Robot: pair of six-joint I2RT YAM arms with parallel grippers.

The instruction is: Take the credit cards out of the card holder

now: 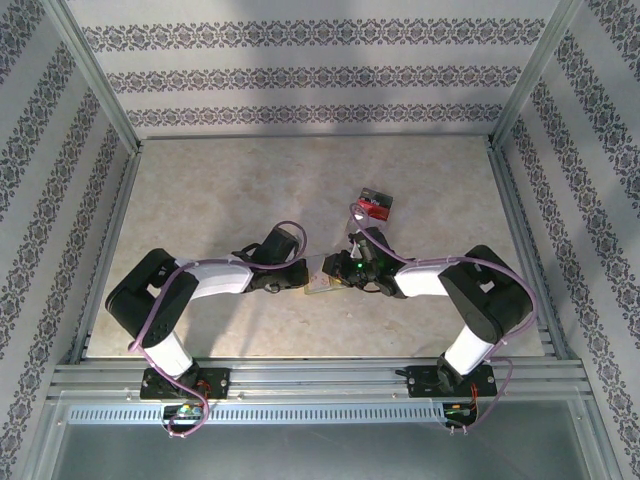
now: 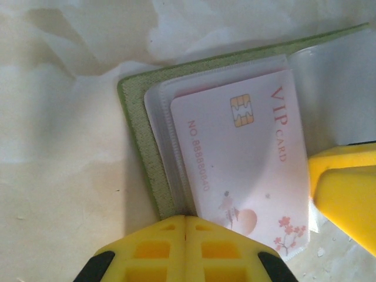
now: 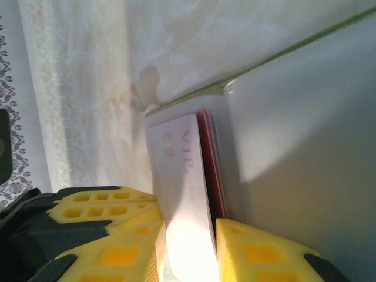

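The left gripper (image 2: 185,228) has its yellow fingers pressed together with no gap. Their tips sit at the near edge of the card holder (image 2: 140,147), which lies spread flat on the pale table (image 1: 200,200). Whether the tips pin that green edge cannot be told. Just beyond those fingers, a white VIP card (image 2: 247,170) sticks partway out of a clear pocket (image 2: 157,103), its chip on the far side from the tips. The right gripper (image 3: 188,232) meets the holder from the other side. Its two fingers are partly open, with the end of the white card between them. A red card (image 3: 205,147) lies tucked against that card, on the right finger's side. Past the right gripper's fingertips, red and dark cards (image 1: 377,205) sit in a clear sleeve of the holder.
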